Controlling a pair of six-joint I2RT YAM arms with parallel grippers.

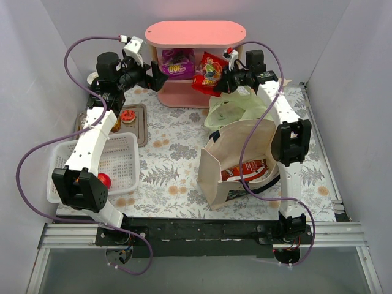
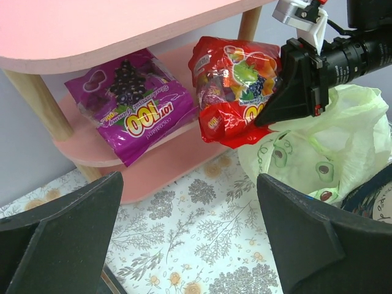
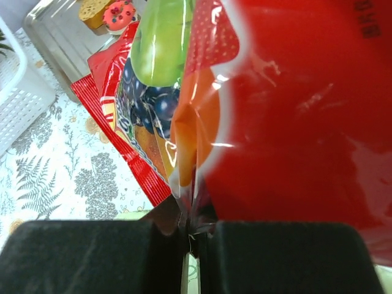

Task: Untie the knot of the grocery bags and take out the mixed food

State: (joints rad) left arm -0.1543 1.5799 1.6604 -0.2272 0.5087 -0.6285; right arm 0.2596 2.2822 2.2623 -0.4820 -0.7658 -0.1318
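Observation:
My right gripper is shut on the edge of a shiny red snack packet and holds it at the middle shelf of the pink stand. In the right wrist view the packet fills the frame above the closed gripper. A purple packet lies on that shelf. My left gripper hangs open and empty just left of the stand. The crumpled pale yellow-green plastic bag lies behind the beige tote, which holds red packets. The knot is out of view.
A white mesh basket stands at the left with a red fruit at its near edge. A metal tray with pastries lies behind it. Grey walls close in on both sides.

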